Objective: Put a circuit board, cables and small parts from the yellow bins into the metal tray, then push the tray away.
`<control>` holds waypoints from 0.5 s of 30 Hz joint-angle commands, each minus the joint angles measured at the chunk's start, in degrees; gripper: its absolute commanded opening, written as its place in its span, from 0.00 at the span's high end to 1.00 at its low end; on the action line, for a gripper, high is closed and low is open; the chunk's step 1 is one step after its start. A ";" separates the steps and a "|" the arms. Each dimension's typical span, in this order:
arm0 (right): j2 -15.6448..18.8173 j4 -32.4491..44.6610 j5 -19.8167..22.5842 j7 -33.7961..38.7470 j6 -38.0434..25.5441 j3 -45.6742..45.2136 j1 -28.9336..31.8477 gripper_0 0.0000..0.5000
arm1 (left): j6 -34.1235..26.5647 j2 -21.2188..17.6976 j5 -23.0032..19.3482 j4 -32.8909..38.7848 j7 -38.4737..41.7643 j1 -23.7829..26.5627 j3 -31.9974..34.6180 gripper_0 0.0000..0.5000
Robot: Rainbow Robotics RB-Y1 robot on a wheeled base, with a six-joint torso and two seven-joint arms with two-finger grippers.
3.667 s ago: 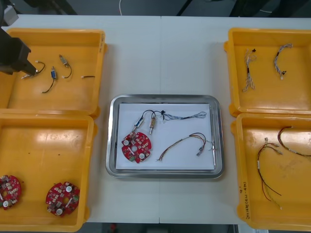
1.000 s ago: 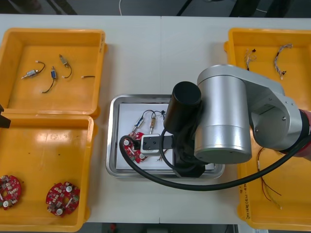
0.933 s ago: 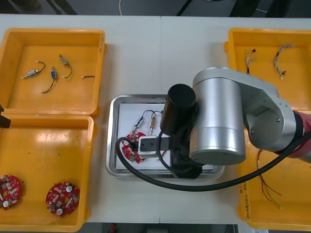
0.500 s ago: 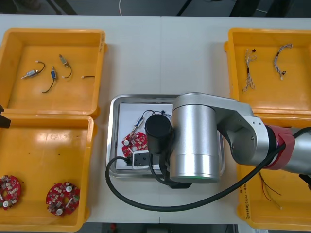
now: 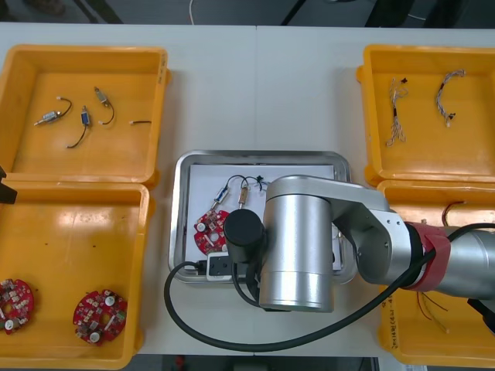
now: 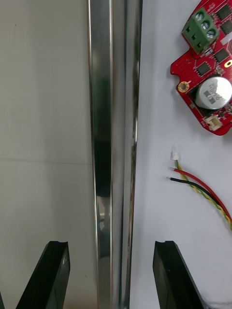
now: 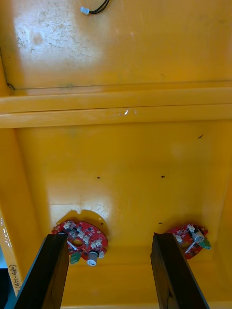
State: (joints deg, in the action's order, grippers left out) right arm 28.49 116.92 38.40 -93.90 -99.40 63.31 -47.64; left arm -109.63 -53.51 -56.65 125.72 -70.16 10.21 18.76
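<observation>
Right arm has slid down to the near edge of the metal tray (image 6: 113,120) since a second ago. Tray's shiny rim runs straight between the right gripper's (image 6: 110,244) fingers (image 6: 53,270), which are spread wide and hold nothing. One finger is over bare table (image 6: 43,120), the other over the tray's white lining (image 6: 154,72). Circuit board (image 6: 208,82) and red and yellow cable (image 6: 203,190) lie on the lining beyond that finger. Left gripper (image 7: 108,236) hangs spread over a yellow bin (image 7: 121,159), with two other boards (image 7: 81,236) just past its fingertips.
</observation>
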 commanded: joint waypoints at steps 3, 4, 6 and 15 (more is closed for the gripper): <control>-3.35 -3.28 0.27 2.85 1.66 1.37 0.61 0.00 | -0.37 0.51 0.40 1.45 -4.82 -0.89 1.80 0.00; -3.61 -3.63 0.27 2.93 1.84 1.46 0.53 0.00 | -0.37 0.51 0.40 1.45 -4.82 -0.89 1.80 0.00; -3.97 -4.07 0.09 3.11 2.19 1.81 0.61 0.00 | -0.37 0.51 0.40 1.45 -4.82 -0.89 1.80 0.00; -4.40 -4.25 -2.63 4.16 3.95 5.06 0.88 0.00 | -0.37 0.51 0.40 1.45 -4.82 -0.89 1.80 0.00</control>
State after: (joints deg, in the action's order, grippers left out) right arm 25.57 112.23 36.06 -91.54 -96.14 66.85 -47.55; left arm -109.63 -53.50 -56.65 125.73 -70.16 10.21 18.77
